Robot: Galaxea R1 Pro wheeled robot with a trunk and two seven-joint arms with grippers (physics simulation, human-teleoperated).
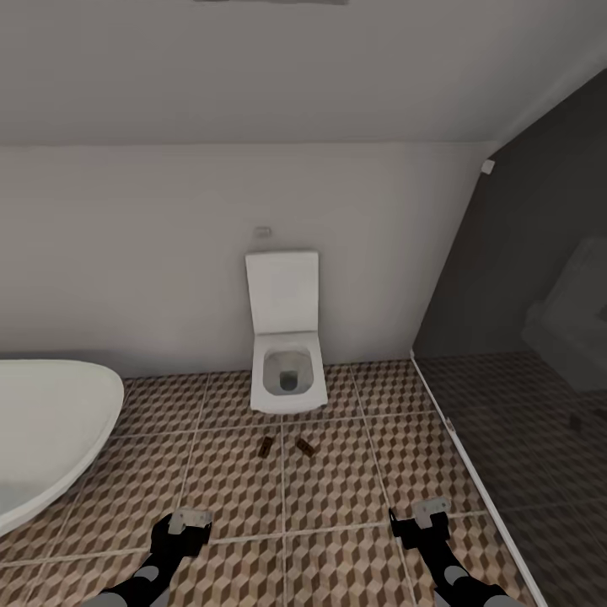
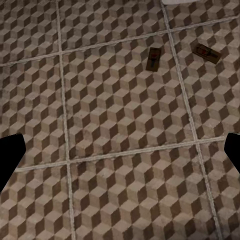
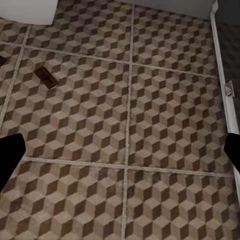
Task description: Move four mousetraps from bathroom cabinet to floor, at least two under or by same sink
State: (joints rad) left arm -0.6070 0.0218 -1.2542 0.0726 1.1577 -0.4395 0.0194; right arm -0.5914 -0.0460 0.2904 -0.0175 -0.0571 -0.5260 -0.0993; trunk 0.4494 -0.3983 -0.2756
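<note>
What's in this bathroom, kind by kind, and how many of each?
Mousetraps: 2, one and another, on the tiled floor
Toilet: 1
Bathtub: 1
Robot tools: 2, left, right
Total: 6

Cube-patterned bathroom floor (image 1: 337, 497), pale grout lines. Two mousetraps (image 1: 266, 446) (image 1: 304, 447) lying flat near each other, just in front of white toilet (image 1: 287, 384). White bathtub (image 1: 51, 430) at left.

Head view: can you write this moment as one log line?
two small brown wooden mousetraps: on cube-patterned tiled bathroom floor, before white toilet | left gripper: open, empty | right gripper: open, empty
</note>
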